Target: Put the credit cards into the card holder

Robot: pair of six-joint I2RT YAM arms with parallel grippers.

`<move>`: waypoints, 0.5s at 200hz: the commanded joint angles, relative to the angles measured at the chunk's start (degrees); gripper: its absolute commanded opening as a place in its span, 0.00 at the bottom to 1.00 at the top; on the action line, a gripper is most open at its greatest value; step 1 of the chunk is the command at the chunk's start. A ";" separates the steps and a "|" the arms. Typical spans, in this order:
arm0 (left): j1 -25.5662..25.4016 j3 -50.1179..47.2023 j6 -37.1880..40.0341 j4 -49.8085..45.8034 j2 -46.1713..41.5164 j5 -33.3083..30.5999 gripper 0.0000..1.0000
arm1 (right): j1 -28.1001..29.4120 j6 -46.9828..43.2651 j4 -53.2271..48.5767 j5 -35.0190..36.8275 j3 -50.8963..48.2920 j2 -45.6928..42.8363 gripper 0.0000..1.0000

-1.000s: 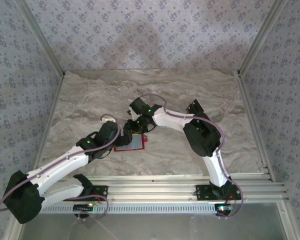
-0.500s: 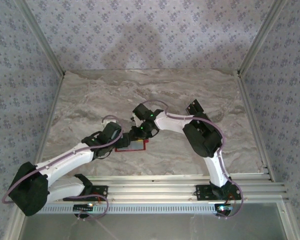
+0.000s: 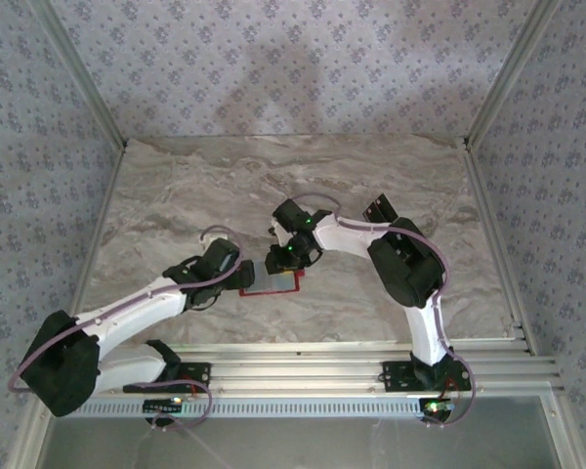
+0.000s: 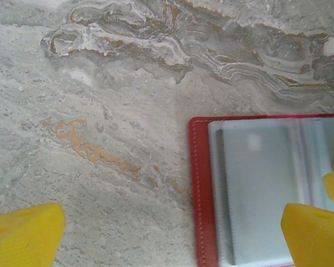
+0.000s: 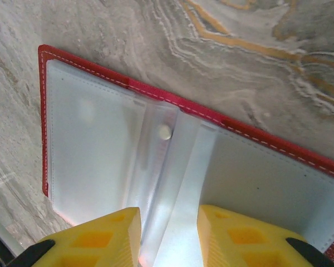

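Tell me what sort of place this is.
Probably a robot test booth, not a home: patterned fabric walls enclose a marble-look table, with aluminium rails at its near edge. An open red card holder lies on it.

- Under me lies a marble-patterned table (image 3: 176, 195), grey and beige with pale wavy veins; up close I see rust-orange streaks (image 4: 83, 147) running through it.
- Wallpapered walls (image 3: 293, 68) with small blue-grey flower sprigs close it in at the back and both sides.
- Pale metal posts (image 3: 498, 78) slant up from the far corners.
- A ribbed aluminium rail (image 3: 303, 369) runs along the near edge.
- A small black bracket (image 3: 379, 209) sits on the right part of the tabletop.
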 commanded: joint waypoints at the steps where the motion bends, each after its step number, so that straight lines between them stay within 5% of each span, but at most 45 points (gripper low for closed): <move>1: 0.17 0.16 0.34 1.91 1.31 0.29 1.00 | -0.50 -2.78 -4.26 0.67 1.79 -4.26 0.36; 32: 0.17 1.02 1.09 3.68 4.84 1.47 1.00 | -1.05 -2.94 -7.35 2.04 2.48 -11.64 0.40; 100: 0.03 3.51 3.00 5.45 12.41 1.96 1.00 | -9.25 -4.55 -19.54 21.34 -4.04 -24.73 0.44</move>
